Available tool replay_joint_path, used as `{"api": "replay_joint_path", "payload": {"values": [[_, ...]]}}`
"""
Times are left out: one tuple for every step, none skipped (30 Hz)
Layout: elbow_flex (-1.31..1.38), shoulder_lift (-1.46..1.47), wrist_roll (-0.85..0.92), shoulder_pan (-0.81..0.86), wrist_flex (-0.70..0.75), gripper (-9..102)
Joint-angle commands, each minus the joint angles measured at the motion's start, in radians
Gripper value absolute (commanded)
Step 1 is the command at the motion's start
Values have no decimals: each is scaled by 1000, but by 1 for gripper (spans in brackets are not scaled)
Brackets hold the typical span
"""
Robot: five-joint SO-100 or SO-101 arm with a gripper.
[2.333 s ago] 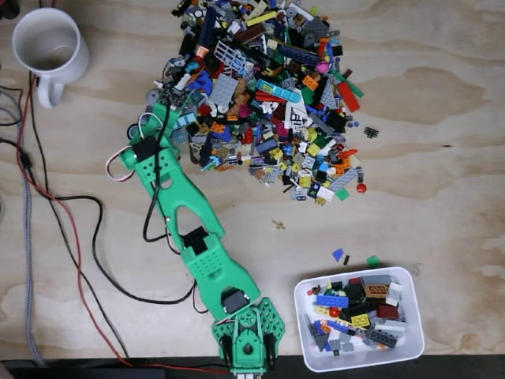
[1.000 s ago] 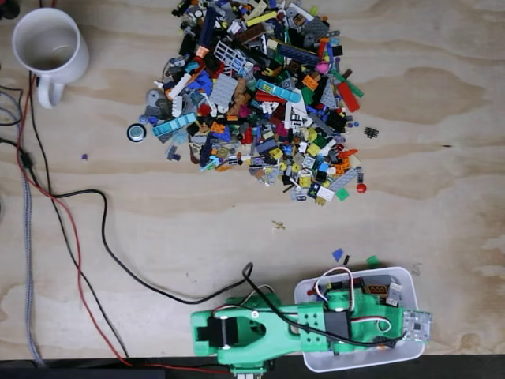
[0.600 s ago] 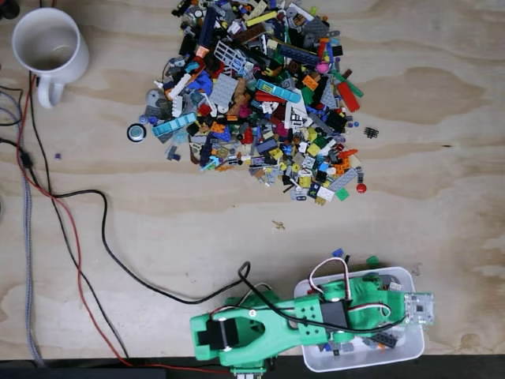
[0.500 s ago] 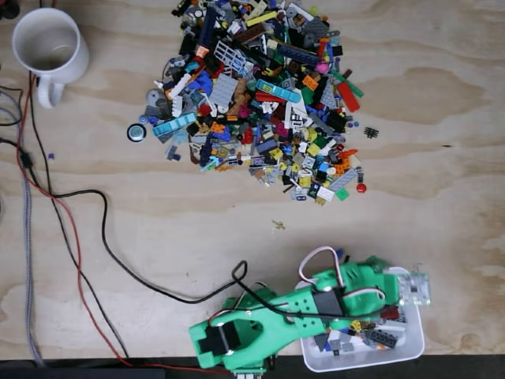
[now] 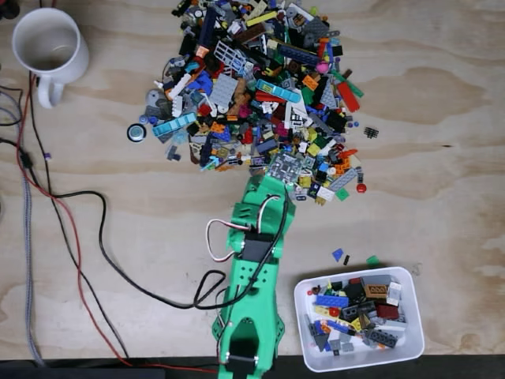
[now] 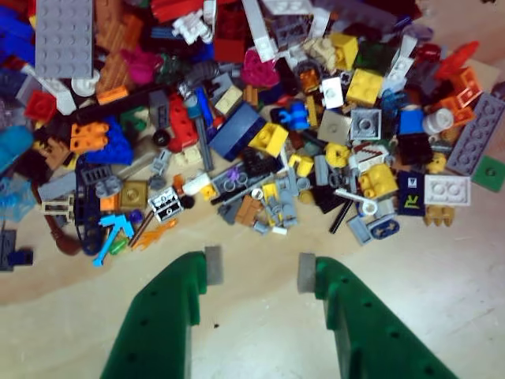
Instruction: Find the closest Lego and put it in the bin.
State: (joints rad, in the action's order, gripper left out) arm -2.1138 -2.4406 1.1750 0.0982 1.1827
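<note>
hand (image 6: 259,272): 1, green plastic, two fingers spread, nothing between
Lego pile (image 5: 260,95): 1 mixed-colour heap, just ahead of hand
bin (image 5: 309,357): 1 white rounded tub, part-filled, behind hand
counter (image 5: 442,197): plywood

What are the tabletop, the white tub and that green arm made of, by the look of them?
Tabletop: likely plywood, pale with swirling grain, matte. Bin: seemingly smooth white plastic with a thick rounded rim. Arm and gripper: green plastic, matte, perhaps printed.

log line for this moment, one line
gripper: open, empty | position: near edge of lego pile, above bare table | bin: holds bricks | phase: reaching for next pick
</note>
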Motion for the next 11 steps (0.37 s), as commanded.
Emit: {"api": "replay_joint_path", "payload": {"values": [[3, -52, -25, -129, -31, 15], [3, -55, -34, -144, -35, 15], [3, -58, -37, -158, -37, 15], [3, -60, -40, -169, -38, 15], [3, -60, -43, -179, -43, 15], [3, -60, -43, -187, -44, 15], [3, -58, -44, -190, -44, 15], [3, -58, -48, -192, -48, 15], [3, -55, -48, -192, -48, 15], [3, -55, -51, -195, -48, 15], [3, -55, -54, -196, -44, 15]]}}
